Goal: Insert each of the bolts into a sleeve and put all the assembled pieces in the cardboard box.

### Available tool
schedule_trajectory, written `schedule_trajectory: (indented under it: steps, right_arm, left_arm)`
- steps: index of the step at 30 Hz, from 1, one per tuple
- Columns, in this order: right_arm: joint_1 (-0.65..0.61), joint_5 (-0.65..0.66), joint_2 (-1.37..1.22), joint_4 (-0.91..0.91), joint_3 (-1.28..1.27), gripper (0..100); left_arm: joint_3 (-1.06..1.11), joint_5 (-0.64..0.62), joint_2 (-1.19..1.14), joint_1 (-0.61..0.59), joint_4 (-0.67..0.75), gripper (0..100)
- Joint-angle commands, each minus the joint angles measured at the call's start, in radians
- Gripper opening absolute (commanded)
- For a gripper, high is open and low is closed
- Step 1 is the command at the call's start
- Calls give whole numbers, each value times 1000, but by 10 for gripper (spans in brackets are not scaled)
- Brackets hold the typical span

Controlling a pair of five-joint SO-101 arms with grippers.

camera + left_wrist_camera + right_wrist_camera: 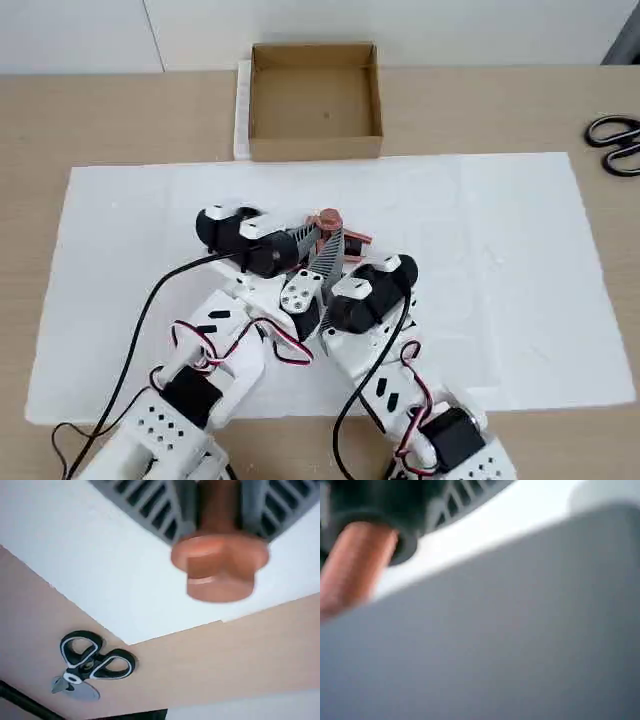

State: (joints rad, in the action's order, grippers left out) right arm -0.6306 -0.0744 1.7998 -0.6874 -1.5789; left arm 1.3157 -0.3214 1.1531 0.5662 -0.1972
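Your table (100,110) carries a white sheet (480,260) across most of its width. From 6 o'clock, the left arm (200,370) and right arm (400,390) lean in and meet near the sheet's centre. The cardboard box (315,148) sits open at 12 o'clock, just off the sheet's far edge, with nothing visible inside. Black-handled scissors (615,145) lie on bare table at 2 o'clock, well apart from the arms.

Your left gripper (220,505) is clamped on the shank of a copper bolt (220,565), whose head sticks out past the grey fingers (145,500). Your right gripper (338,245) sits right against it. You cannot tell how far it is closed, though its wrist view shows a copper cylinder (355,565) poking out of a dark part.
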Motion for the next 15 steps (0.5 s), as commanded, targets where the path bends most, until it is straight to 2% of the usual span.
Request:
schedule_trajectory:
  steps: [1,11,15]
  right_arm:
    - [-2,-11,15,24,12,4]
    - [30,-11,15,25,12,4]
    - [30,-11,15,25,12,4]
  left_arm:
    - [-4,-3,6,2,11,6]
    - [-28,-2,8,2,-133,6]
    - [-28,-2,8,-5,-144,6]
